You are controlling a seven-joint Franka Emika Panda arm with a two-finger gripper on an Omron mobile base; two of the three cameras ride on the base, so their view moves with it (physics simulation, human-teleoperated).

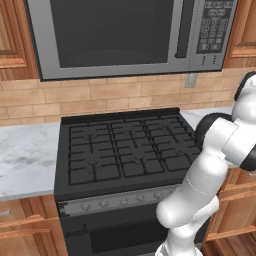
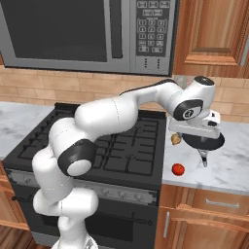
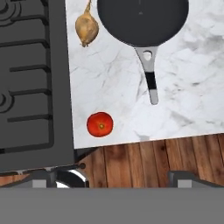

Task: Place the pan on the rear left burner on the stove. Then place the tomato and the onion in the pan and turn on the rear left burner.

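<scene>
The black pan (image 3: 142, 19) lies on the marble counter right of the stove (image 1: 130, 150), its silvery handle (image 3: 151, 81) pointing at the counter's front edge. The tan onion (image 3: 86, 28) rests just left of the pan, near the stove's side. Closer to the front edge sits the red tomato (image 3: 100, 124). My gripper (image 3: 113, 179) hangs above the pan (image 2: 204, 142) and holds nothing, its fingertips (image 3: 41, 179) wide apart. From the right base camera the onion (image 2: 175, 139) and tomato (image 2: 178, 169) show beside the hand. The rear left burner (image 1: 90, 132) is bare.
A grey microwave (image 1: 125, 35) hangs low over the stove. Marble counter (image 1: 25, 155) runs left of the stove and more counter (image 2: 233, 160) to its right. Knobs (image 1: 120, 201) line the stove's front strip. Wooden cabinets (image 2: 214, 34) flank the microwave.
</scene>
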